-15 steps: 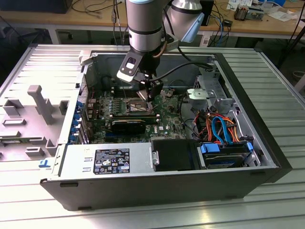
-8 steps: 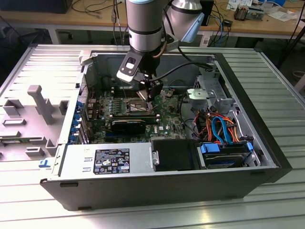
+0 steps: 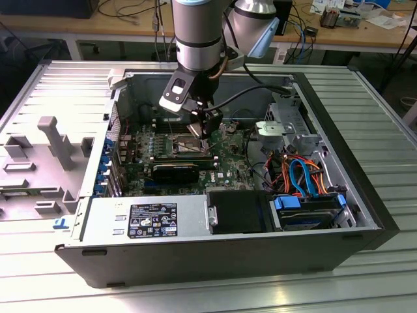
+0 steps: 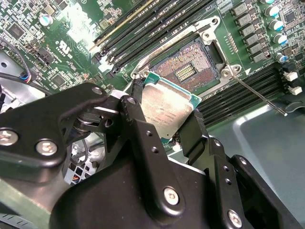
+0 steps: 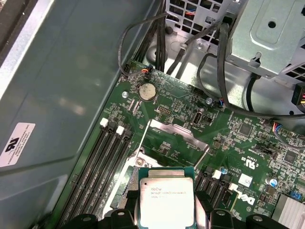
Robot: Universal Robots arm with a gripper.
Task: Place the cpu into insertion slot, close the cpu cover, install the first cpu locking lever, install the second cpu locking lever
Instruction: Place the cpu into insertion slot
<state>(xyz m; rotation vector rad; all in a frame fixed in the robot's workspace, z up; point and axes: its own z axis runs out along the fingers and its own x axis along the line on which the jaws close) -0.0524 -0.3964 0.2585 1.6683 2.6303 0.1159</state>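
The gripper [image 4: 162, 114] is clamped on the cpu [image 4: 169, 102], with one black finger [image 4: 136, 102] on one edge of the chip and the other on the opposite edge. The chip sits between the fingers, top face up. In both wrist views it is a flat square with a dull silvery-grey metal lid, some fine print and a thin green border [image 5: 167, 195].

It is not seated. It is held just beside the insertion slot [image 4: 188, 71] and overlaps the slot's edge, while the dark contact field lies bare inside its silver rim. In the first wrist view the cpu cover [image 5: 177, 136] stands flipped up on the far side of the slot. A thin locking lever [image 4: 259, 94] juts out free from a corner of the slot.

Long black memory sockets [image 4: 143, 24] run alongside the slot on the green motherboard [image 3: 229, 156]. In the exterior view the arm reaches down into the open computer case [image 3: 365, 195], with the gripper [image 3: 207, 125] right above the slot [image 3: 189, 145].
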